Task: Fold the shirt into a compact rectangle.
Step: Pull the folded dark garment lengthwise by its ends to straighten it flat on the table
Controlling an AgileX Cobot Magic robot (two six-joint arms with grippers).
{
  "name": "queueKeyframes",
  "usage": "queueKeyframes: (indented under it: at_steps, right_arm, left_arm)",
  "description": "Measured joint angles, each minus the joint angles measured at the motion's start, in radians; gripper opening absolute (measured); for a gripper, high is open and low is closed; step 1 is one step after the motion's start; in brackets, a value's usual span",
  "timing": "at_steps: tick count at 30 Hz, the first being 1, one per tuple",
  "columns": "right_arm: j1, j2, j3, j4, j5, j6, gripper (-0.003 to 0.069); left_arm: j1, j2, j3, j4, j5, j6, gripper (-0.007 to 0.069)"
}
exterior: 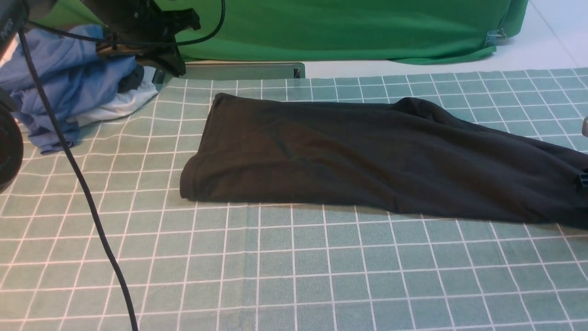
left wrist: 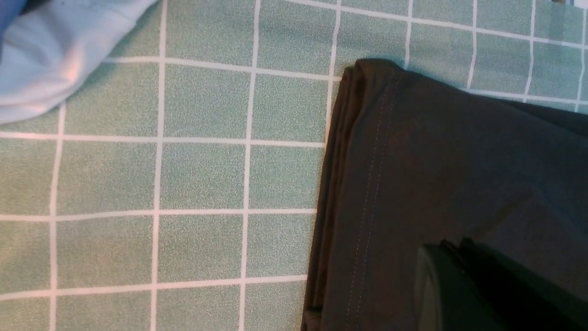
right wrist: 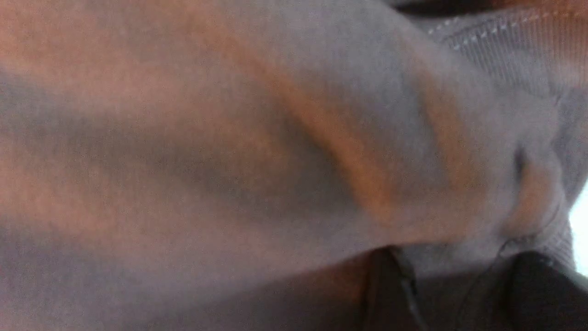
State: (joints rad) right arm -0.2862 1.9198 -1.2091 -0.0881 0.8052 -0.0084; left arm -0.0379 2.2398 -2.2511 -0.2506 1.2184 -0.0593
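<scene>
The black shirt [exterior: 367,156] lies folded into a long band across the checked tablecloth [exterior: 285,266], its stitched hem end [left wrist: 367,184] at the left. No chest print or neck label shows. My left gripper [exterior: 174,68] hangs raised near the shirt's far left corner; in the left wrist view its dark fingertips [left wrist: 459,243] sit together over the fabric, holding nothing. My right gripper [exterior: 583,180] is at the shirt's right end. In the right wrist view the shirt fabric [right wrist: 229,151] fills the frame and bunches between the gripper's two dark fingers [right wrist: 464,276], near a ribbed edge [right wrist: 505,37].
A heap of blue and white garments [exterior: 73,87] lies at the far left, its pale edge [left wrist: 55,59] close to the shirt's corner. A bright green cloth [exterior: 349,27] hangs along the back. A black cable [exterior: 82,184] runs down the left side.
</scene>
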Motion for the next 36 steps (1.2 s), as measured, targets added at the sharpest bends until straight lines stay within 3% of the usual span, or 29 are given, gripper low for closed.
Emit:
queueKeyframes:
  at_steps: [5,21,23,27,28,36]
  right_arm:
    - [0.000,0.010,-0.102,-0.005,0.072,0.000,0.0374]
    - [0.000,0.104,-0.168,-0.007,0.039,-0.010,0.0372]
    - [0.000,0.108,-0.170,-0.004,0.042,-0.031,0.0329]
    - [0.000,0.109,-0.178,0.007,0.053,-0.062,0.0171]
    - [0.000,0.115,-0.197,0.007,0.075,-0.067,0.0085]
    - [0.000,0.126,-0.329,0.002,0.190,-0.082,0.0052]
  left_arm:
    - [0.000,0.000,0.000,-0.001,0.000,0.004,0.0015]
    - [0.000,0.000,0.000,-0.004,0.000,0.004,0.0015]
    - [0.000,0.000,0.000,-0.004,0.000,0.004,0.0015]
    - [0.000,0.000,0.000,-0.004,0.000,0.004,0.0015]
    - [0.000,0.000,0.000,-0.004,0.000,0.004,0.0015]
    - [0.000,0.000,0.000,-0.002,0.000,0.004,0.0015]
